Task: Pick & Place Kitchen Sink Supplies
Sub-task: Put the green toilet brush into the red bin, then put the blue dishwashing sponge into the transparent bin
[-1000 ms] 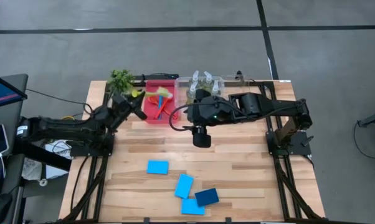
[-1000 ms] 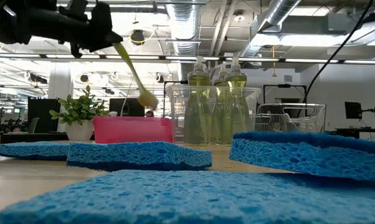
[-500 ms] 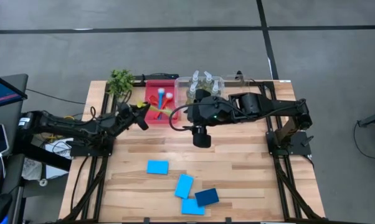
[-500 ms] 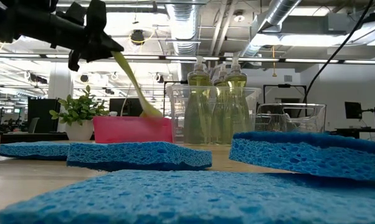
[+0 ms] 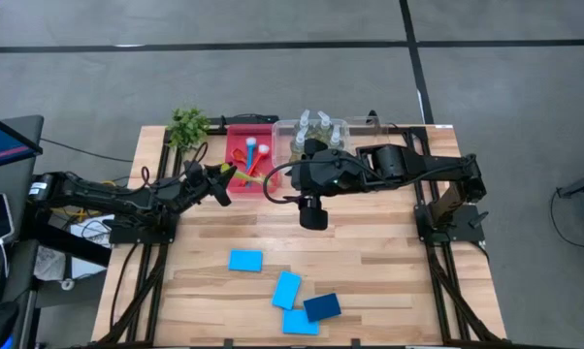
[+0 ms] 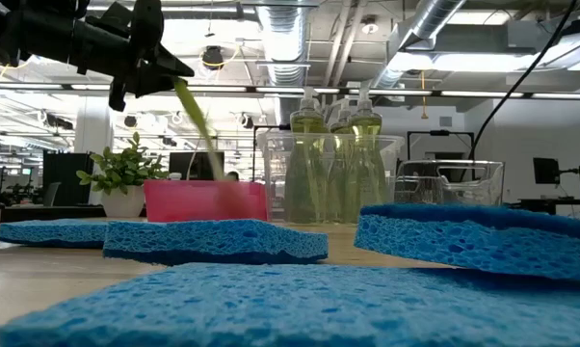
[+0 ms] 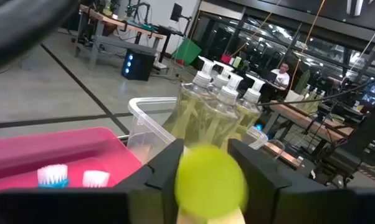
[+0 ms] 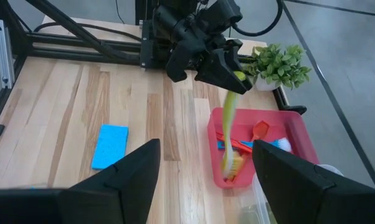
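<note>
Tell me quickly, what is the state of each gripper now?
Left gripper: yellow brush at its tip; held or released cannot be told.
Right gripper: open, holding nothing.

- Red tray (image 5: 231,138): directly under the tip of the left gripper (image 5: 226,174), which hangs over its near edge.
- Small green plant (image 5: 188,124): near the gripper, just beside the tray.
- Clear bin (image 5: 283,129): beyond the tray from the gripper.
- Wooden table (image 5: 389,257): beneath the gripper.

Your left gripper (image 7: 211,163) fingers flank yellow brush (image 7: 211,182) end. Beyond: red tray (image 7: 63,146) holding two bristle heads (image 7: 73,177); clear bin (image 7: 151,121) holding bottles (image 7: 220,109).
</note>
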`<state>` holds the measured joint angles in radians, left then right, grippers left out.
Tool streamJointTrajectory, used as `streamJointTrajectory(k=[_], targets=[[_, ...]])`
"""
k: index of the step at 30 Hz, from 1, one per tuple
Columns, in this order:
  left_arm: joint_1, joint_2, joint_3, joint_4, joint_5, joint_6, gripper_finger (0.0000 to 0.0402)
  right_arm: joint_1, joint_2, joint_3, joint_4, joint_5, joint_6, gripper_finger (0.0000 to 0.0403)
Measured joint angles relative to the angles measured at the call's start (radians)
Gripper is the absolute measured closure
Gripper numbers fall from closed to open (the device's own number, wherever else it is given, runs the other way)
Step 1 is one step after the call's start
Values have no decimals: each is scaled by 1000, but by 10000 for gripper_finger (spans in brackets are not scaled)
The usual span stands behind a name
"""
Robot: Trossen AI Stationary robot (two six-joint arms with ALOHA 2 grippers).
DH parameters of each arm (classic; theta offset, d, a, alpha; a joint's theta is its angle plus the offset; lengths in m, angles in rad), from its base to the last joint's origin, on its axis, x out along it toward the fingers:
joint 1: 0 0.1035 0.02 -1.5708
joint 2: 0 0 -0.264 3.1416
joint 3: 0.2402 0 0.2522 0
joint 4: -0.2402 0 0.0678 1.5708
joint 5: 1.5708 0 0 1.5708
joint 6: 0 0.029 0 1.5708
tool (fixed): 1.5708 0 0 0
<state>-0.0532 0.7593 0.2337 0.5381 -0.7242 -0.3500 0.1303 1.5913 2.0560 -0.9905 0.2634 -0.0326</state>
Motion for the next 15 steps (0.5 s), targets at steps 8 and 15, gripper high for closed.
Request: streamJointTrajectory(k=[8,15], targets=[[42,0,0,0,0,2,222,0,0,0,11,0,0,155],[92,0,0,0,0,34,223,0,0,0,11,0,8,155]])
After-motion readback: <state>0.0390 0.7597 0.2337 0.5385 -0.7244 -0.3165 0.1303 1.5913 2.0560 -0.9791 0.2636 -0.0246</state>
